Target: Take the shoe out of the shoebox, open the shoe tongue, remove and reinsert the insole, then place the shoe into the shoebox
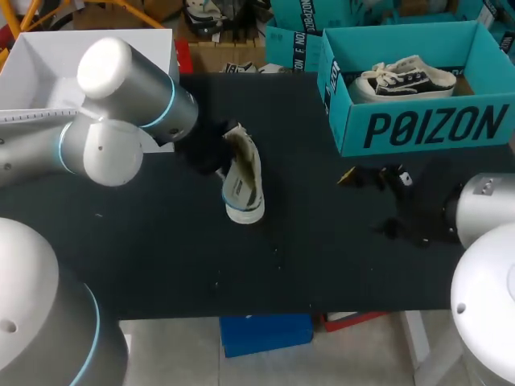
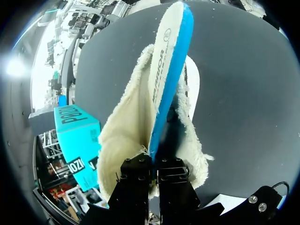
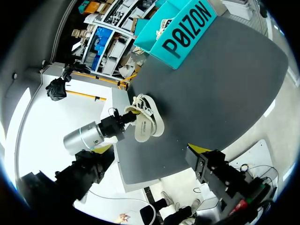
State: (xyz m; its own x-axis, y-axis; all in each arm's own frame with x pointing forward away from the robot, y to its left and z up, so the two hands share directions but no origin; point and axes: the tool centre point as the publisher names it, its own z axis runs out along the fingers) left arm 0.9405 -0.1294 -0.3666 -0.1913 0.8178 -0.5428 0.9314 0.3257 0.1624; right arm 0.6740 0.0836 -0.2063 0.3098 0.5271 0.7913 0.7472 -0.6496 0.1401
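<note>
Where it lies near the middle of the black table (image 1: 161, 257), the shoe (image 1: 244, 183) shows as a low cream canvas one with a white rubber sole. Its toe points toward 12 o'clock in the head view. In the left wrist view its edges look frayed and fuzzy, and its mouth is spread wide. The insole (image 2: 169, 61) is seen edge-on there, cream on one face and bright blue on the other, running straight ahead of our left gripper (image 2: 153, 169). That gripper is closed on the near end of the insole, with both black fingers pressed against it from either side. The far end is already out of the shoe.

Our left arm (image 1: 121, 121) comes in from 10 o'clock of the shoe. The teal shoebox (image 1: 426, 129) stands at 2 o'clock, well apart, with a second, dark-and-white shoe (image 1: 406, 79) inside it. Our right gripper (image 1: 354, 175) hangs over the table at 3 o'clock of the shoe, below the box, with nothing in it. It is fully open. A white box (image 1: 48, 72) sits at 10 o'clock.
</note>
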